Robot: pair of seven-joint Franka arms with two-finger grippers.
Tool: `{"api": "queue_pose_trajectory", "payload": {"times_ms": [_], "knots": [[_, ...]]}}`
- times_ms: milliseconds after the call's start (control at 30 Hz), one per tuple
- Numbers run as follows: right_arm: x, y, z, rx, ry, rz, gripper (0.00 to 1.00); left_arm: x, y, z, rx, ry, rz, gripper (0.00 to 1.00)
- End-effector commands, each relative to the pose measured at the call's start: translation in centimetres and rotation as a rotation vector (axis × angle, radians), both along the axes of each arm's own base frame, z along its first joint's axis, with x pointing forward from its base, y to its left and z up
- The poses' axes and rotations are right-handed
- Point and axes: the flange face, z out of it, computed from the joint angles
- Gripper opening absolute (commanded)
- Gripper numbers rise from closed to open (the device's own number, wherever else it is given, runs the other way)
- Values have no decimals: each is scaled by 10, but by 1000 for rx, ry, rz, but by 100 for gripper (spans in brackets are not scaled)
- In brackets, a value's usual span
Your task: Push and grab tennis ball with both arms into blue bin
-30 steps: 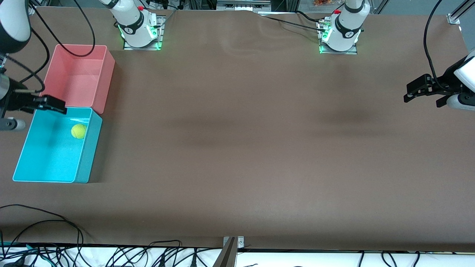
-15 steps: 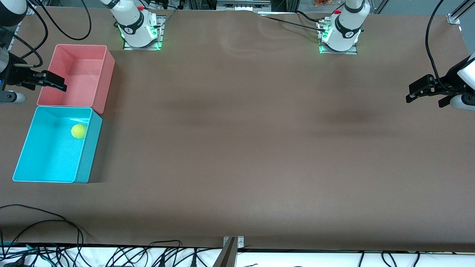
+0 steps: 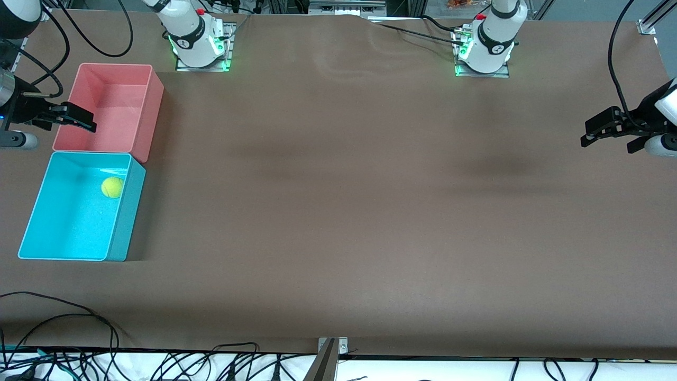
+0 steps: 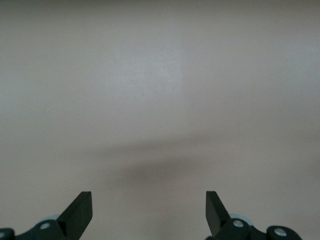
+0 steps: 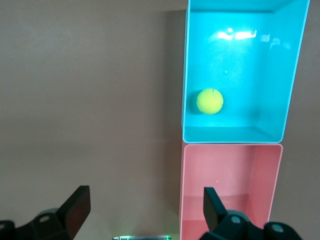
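Observation:
The tennis ball (image 3: 112, 187) lies inside the blue bin (image 3: 69, 233), close to the wall that faces the pink bin. It also shows in the right wrist view (image 5: 209, 101), on the blue bin's floor (image 5: 240, 60). My right gripper (image 3: 87, 123) is open and empty, up over the pink bin's outer edge. In the right wrist view the gripper (image 5: 145, 207) has one finger over the table and one over the pink bin. My left gripper (image 3: 586, 135) is open and empty over bare table at the left arm's end, as its wrist view (image 4: 149, 210) shows.
The pink bin (image 3: 111, 111) stands empty, touching the blue bin, farther from the front camera; it also shows in the right wrist view (image 5: 225, 175). The arm bases (image 3: 198, 45) (image 3: 484, 50) stand at the back edge. Cables (image 3: 79, 317) lie at the front edge.
My right gripper has moved from over the blue bin's edge to over the pink bin's edge, then held. The left gripper has drifted slightly toward its table end. The ball has not moved.

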Motion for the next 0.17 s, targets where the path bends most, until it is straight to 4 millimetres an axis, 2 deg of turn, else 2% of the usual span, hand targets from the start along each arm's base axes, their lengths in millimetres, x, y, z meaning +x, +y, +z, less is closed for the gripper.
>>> {"api": "queue_pose_trajectory", "payload": {"times_ms": [0,133], "knots": [[-2,0,0,17,-14,-3,100,-5,3,5,15,-11,-5,100],[-2,0,-2,20,-10,-4,100,-5,2,5,15,-11,-6,100]]}}
